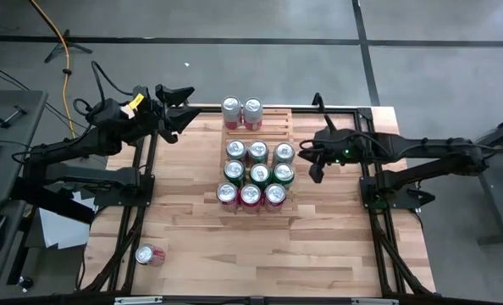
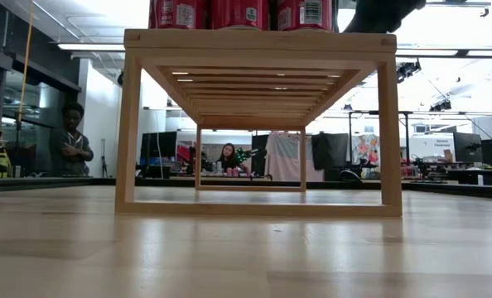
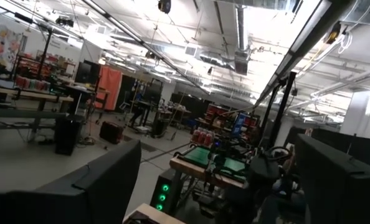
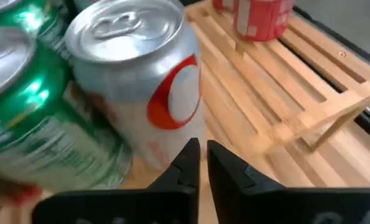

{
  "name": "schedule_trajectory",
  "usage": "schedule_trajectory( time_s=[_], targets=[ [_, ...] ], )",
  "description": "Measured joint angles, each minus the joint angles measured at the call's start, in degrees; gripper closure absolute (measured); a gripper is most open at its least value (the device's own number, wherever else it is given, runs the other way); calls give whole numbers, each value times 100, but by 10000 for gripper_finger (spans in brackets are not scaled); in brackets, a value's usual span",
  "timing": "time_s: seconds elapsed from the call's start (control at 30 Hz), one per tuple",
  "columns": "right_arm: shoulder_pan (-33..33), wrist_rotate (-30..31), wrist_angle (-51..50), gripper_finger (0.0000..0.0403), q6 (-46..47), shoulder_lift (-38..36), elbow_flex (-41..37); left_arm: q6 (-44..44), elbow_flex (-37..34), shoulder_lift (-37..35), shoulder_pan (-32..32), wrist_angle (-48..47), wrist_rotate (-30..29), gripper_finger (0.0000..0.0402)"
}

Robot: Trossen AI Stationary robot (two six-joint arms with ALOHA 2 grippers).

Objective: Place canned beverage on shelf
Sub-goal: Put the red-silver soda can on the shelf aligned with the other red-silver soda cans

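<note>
Right gripper [image 4: 202, 163] clenched empty beside silver can [image 4: 138, 74]; I count eleven on shelf [image 1: 279, 121]; floor-side can [image 1: 147, 254] left; left gripper [image 1: 174, 108] released.

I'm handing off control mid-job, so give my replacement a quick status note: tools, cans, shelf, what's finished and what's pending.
Right tool: shut, empty, beside the silver can at the shelf's right edge.
Left tool: raised off the table's back-left corner, holding nothing.
Shelf: eleven cans upright on it, two at the back, then three rows of three.
Loose can: standing upright on the table, front-left.
Done: eleven cans shelved.
Left: likely pick up the loose can and stand it in the free back-row space.
</note>
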Motion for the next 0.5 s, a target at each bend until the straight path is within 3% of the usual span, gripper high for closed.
schedule_trajectory(
  time_s=[0.5],
  targets=[
    [-6, -304, 696, 402, 1, 180, -146, 0, 0, 0, 2, -51, -1, 69]
  ],
)
